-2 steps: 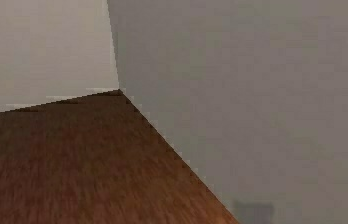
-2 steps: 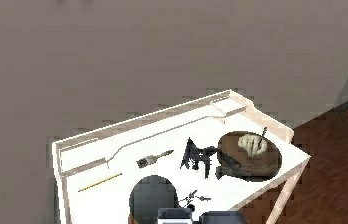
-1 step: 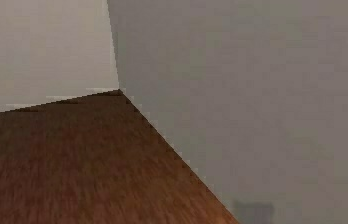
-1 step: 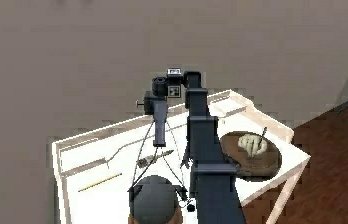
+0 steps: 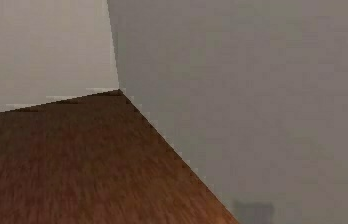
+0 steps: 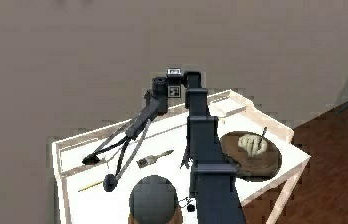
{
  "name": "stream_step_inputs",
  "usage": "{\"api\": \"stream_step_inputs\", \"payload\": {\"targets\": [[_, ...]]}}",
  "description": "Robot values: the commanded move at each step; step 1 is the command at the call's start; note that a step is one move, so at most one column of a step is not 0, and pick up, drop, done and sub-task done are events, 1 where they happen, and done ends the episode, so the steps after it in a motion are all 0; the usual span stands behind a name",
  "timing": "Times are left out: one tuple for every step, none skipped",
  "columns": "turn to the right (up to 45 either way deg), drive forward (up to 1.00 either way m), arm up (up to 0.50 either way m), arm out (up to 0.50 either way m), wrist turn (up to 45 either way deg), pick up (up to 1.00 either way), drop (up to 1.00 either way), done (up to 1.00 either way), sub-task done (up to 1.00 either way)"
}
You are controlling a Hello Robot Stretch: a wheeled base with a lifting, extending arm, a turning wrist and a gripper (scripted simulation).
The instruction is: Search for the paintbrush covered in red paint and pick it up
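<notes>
Reaching lower left over the white table (image 6: 72,166), the gripper (image 6: 100,166) may hold something; I cannot tell. Just right lies a slender dark thing (image 6: 154,158), too small to call the paintbrush; a yellow stick (image 6: 90,185) below, a brown plate (image 6: 268,160) farther right.

The arm (image 6: 204,150) is showing as a dark, blue-grey square bar, stepping along in boxy sections. Two small white squares (image 6: 174,72) with black marks are sitting at its far end. Left of them the claw (image 6: 99,172) is showing a dark body and two thin fingers (image 6: 110,146) (dark as well). A dark rounded dome (image 6: 153,198) is bulging near the bar's base.
</notes>
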Motion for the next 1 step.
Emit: {"api": "stream_step_inputs", "payload": {"targets": [[0.0,0.00,0.00,0.00,45.0,0.00,0.00,0.00,0.00]]}}
